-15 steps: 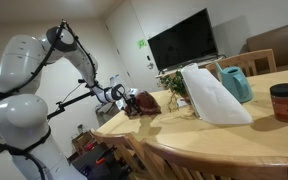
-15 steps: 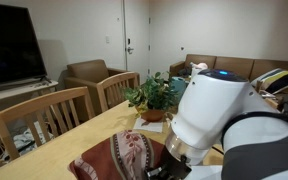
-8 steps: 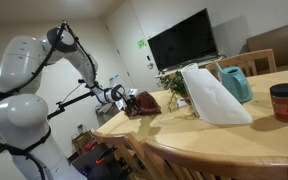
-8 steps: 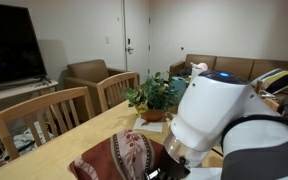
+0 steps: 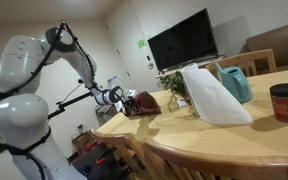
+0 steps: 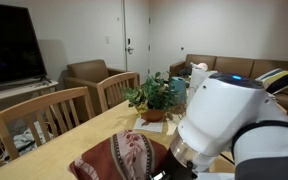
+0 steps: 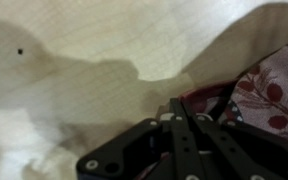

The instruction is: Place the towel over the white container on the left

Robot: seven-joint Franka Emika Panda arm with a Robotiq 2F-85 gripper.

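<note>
Wooden tabletop (image 5: 234,135) carries everything, and my arm (image 5: 29,70) reaches across its left end to get low over the cloth. The white container (image 5: 212,95) stands upright nearer the middle, tall and narrow, so I judge the cloth must be lifted clear above its top before it can be draped. The towel (image 5: 142,102), red and patterned, lies crumpled at the far left end, well apart from that container; the task is only at the pickup.

The hand (image 7: 177,103) sits right down at the towel's edge. In the wrist view its fingers are dark and blurred against the cloth (image 7: 274,90), and they stand nearly shut, though I cannot tell whether any fabric is caught between them.

Around this, two chairs (image 6: 44,120) line the tabletop's edge and do not matter. The teal pitcher (image 5: 236,82) stands just behind the container, on its right. The potted plant (image 5: 174,82) sits between towel and container, and its leaves are what I would most expect a hanging corner to snag. A black-lidded jar (image 5: 285,102) stands further right, out of the way.
</note>
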